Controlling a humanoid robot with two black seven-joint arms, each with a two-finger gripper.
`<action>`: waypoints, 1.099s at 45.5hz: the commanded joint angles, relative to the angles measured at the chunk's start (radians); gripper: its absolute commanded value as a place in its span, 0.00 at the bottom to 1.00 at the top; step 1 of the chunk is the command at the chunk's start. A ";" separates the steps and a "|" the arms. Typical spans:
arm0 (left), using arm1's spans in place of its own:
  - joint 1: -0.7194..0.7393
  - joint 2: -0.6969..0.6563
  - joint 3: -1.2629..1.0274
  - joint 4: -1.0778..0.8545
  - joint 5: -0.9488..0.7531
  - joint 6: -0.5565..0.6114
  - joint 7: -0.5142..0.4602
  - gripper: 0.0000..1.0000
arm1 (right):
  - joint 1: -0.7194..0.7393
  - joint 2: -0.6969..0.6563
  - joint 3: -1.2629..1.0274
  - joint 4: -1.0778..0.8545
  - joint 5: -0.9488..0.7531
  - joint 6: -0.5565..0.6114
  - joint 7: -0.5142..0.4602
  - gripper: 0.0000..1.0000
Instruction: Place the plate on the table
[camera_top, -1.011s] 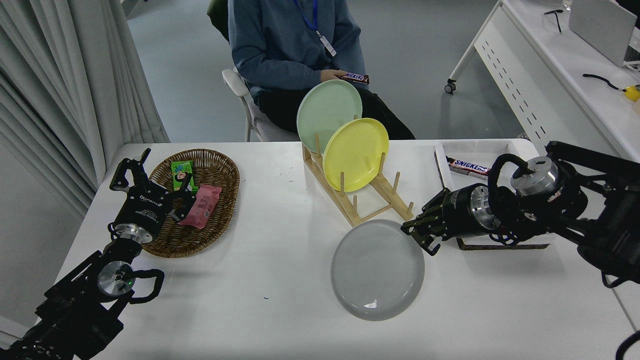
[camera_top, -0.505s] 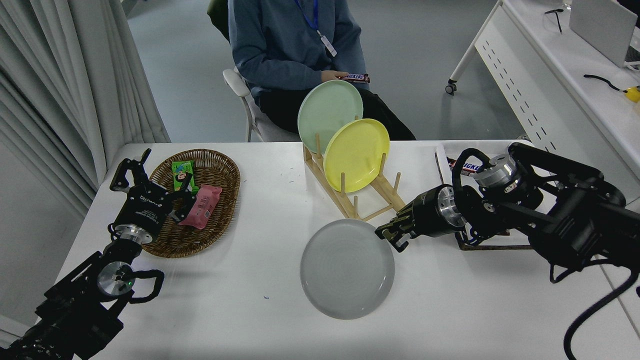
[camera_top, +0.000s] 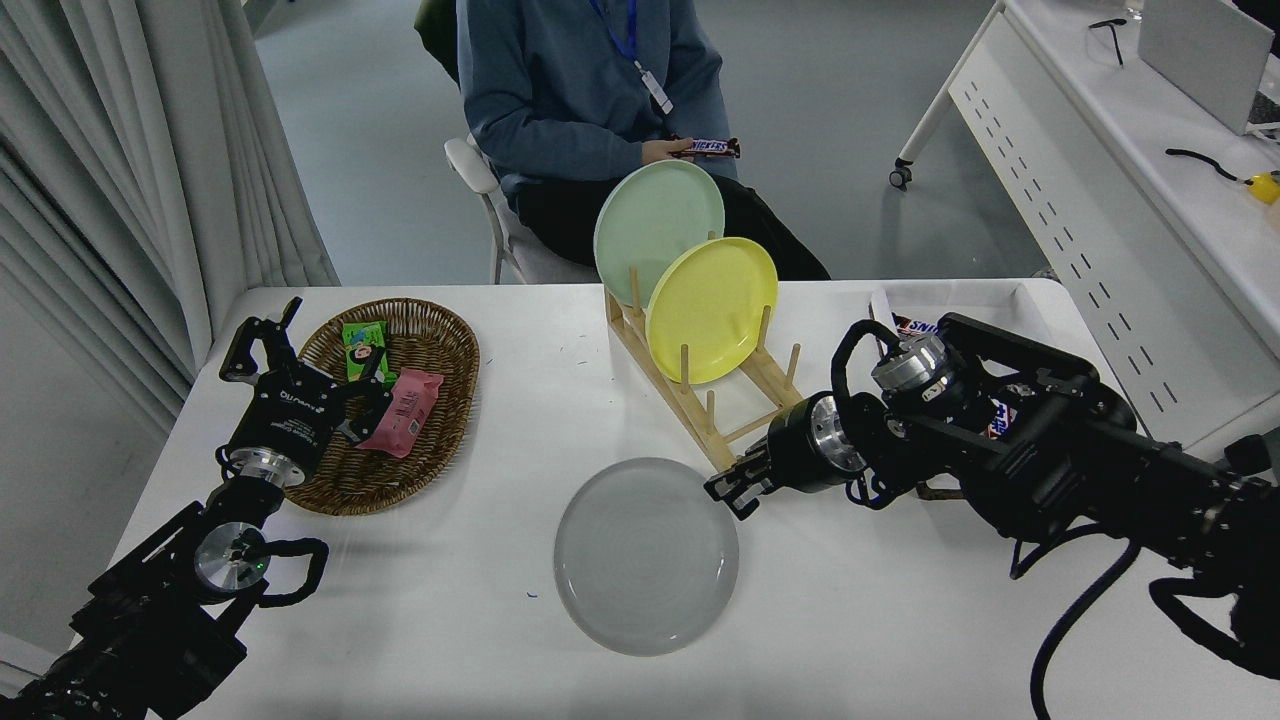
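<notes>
The pale grey plate (camera_top: 646, 556) lies nearly flat at the white table's (camera_top: 900, 640) front middle; I cannot tell whether it rests on the surface or hangs just above it. My right gripper (camera_top: 727, 491) is shut on the plate's upper right rim, with its arm reaching in from the right. My left gripper (camera_top: 308, 366) is open and parked at the lower left, next to the wicker basket.
A wooden plate rack (camera_top: 745, 402) behind the grey plate holds a yellow plate (camera_top: 711, 308) and a light green plate (camera_top: 655, 228). A wicker basket (camera_top: 452, 400) with snack packets sits at the left. A person (camera_top: 590, 90) sits at the far side, holding a candy bar. A box (camera_top: 985, 300) stands behind my right arm.
My right gripper has carried the grey plate leftwards, from in front of the rack's front end to the left of it. The left arm has not moved.
</notes>
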 joint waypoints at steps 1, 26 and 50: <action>0.000 0.000 0.000 -0.001 0.000 0.000 0.000 1.00 | -0.028 0.051 -0.014 -0.026 -0.002 0.000 0.000 0.00; 0.000 0.000 0.000 0.001 0.000 0.000 0.000 1.00 | -0.061 0.068 0.006 -0.081 0.008 0.000 0.002 0.00; 0.000 0.000 0.000 -0.001 0.000 0.000 0.000 1.00 | -0.070 0.063 0.048 -0.095 0.056 0.000 0.002 0.00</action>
